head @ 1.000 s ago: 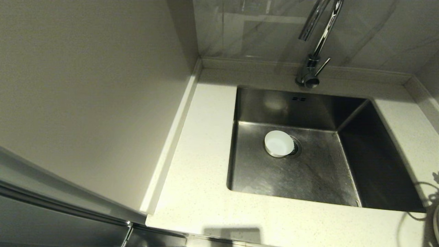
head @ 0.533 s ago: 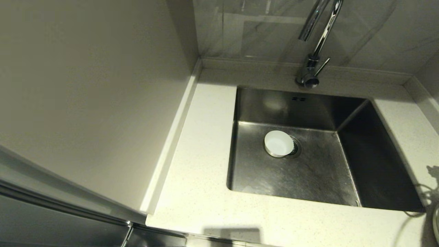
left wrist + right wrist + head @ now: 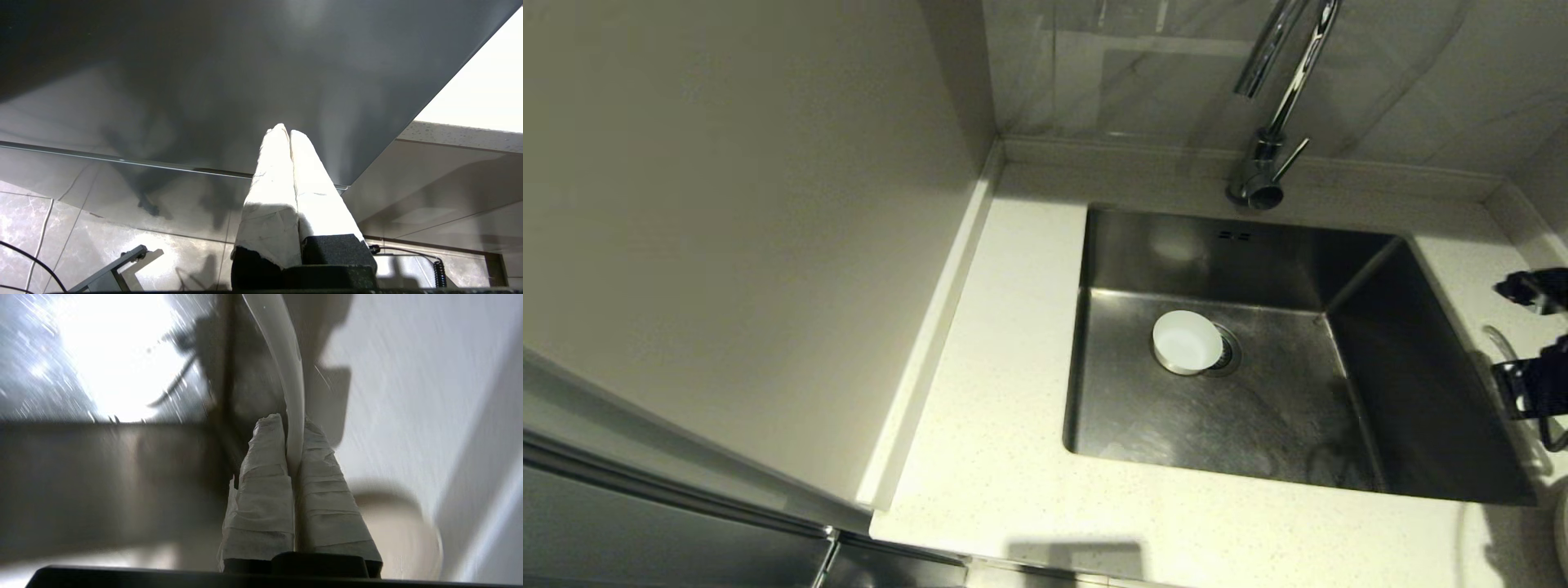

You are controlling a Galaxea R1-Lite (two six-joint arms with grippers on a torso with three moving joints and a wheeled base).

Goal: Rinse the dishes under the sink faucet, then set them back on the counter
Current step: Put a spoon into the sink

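1. Sink (image 3: 1282, 441): deep steel basin set in the pale speckled tabletop (image 3: 1005, 457). Drain strainer (image 3: 1227, 353) on the floor of the basin, partly covered.
2. Small white bowl (image 3: 1186, 341) sits in the sink, on the basin floor, overlapping the strainer's left side. Upright, opening up.
3. Faucet (image 3: 1270, 139): chrome gooseneck behind the sink's back edge, thin lever sticking out to the right of its base. Top of its arch cut off by the top of the head view. No water seen running.
4. R arm: enters head view at the far right edge, over the tabletop just right of the sink. Only dark parts of the wrist show there.
5. R gripper (image 3: 295, 424), wrist view: taped fingers (image 3: 265, 473) pressed together on a thin white curved piece, the spoon (image 3: 286, 363), which sticks out past the fingertips. Grip is at one end; can't tell which end of the spoon.
6. Same view: a cream round plate (image 3: 404, 531) lies on the tabletop near the fingers, blurred; steel sink wall on the other side.
7. L gripper (image 3: 289, 132): parked low, beside a dark cabinet front, over tiled floor. Taped fingers together, nothing between them. L arm not in head view.
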